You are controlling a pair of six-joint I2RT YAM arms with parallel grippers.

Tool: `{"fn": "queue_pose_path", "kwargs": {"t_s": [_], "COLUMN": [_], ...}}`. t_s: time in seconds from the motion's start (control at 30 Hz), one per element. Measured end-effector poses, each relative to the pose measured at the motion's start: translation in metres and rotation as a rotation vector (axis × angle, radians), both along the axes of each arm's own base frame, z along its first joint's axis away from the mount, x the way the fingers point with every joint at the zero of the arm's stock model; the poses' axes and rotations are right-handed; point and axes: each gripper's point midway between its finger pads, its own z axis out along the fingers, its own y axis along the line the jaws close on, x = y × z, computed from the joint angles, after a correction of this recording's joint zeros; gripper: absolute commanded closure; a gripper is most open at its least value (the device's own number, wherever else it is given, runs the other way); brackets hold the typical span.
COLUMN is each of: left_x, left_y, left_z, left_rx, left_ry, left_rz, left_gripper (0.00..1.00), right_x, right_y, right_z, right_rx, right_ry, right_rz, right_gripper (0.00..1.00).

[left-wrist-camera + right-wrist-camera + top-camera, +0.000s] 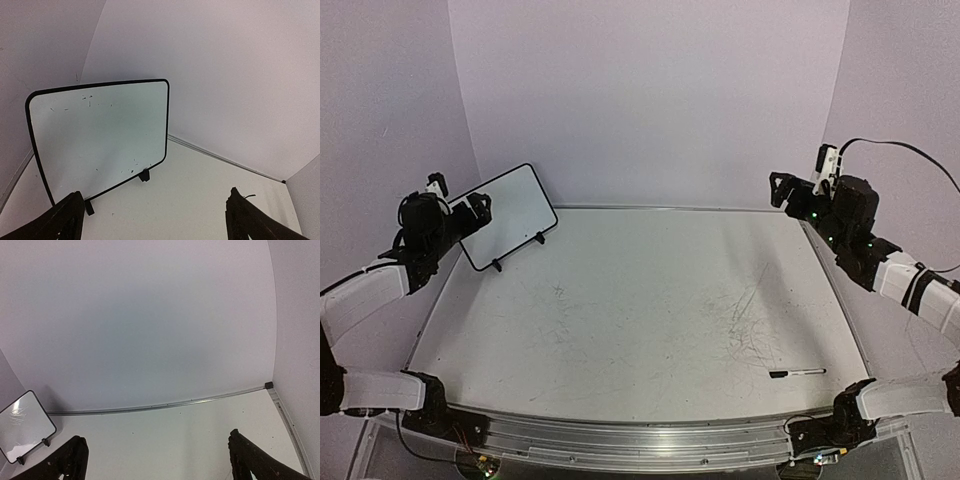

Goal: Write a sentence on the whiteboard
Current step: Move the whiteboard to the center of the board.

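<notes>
The whiteboard (510,215) stands tilted on its two black feet at the table's back left corner. It also appears in the left wrist view, whiteboard (100,137), and small at the lower left of the right wrist view, whiteboard (25,422). No sentence shows on it, only a few dark specks. My left gripper (477,208) hangs open just left of the board, facing it, nothing between its fingers (67,217). My right gripper (782,188) is raised at the back right, open and empty, its fingers (75,460) spread wide. A black-capped marker (797,373) lies flat near the front right.
Pale walls close in the table at the back and both sides. A metal rim (620,432) runs along the near edge between the arm bases. Grey scratches (745,320) mark the tabletop right of centre.
</notes>
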Motion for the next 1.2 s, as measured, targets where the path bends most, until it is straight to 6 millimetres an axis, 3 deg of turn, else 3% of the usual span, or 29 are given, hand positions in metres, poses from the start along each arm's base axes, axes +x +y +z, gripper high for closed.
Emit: {"fn": "queue_pose_path", "kwargs": {"t_s": [0.2,0.73,1.2], "left_x": [0.005,0.032,0.068], "left_y": [-0.001,-0.018,0.008], "left_z": [-0.027,-0.169,-0.223], "left_rx": [-0.005,-0.080,-0.073], "left_ry": [0.091,0.572,0.690], "left_rz": [0.002,-0.007,0.227], "left_gripper": [0.01,0.13,0.30], "right_x": [0.001,0.006,0.005], "right_y": [-0.004,-0.005,-0.005], "right_z": [0.000,-0.015,-0.017], "right_rx": [0.023,0.018,0.017], "right_ry": [0.004,0.050,0.056], "right_rz": [-0.026,-0.043,-0.042], "right_gripper": [0.02,0.02,0.02]}}
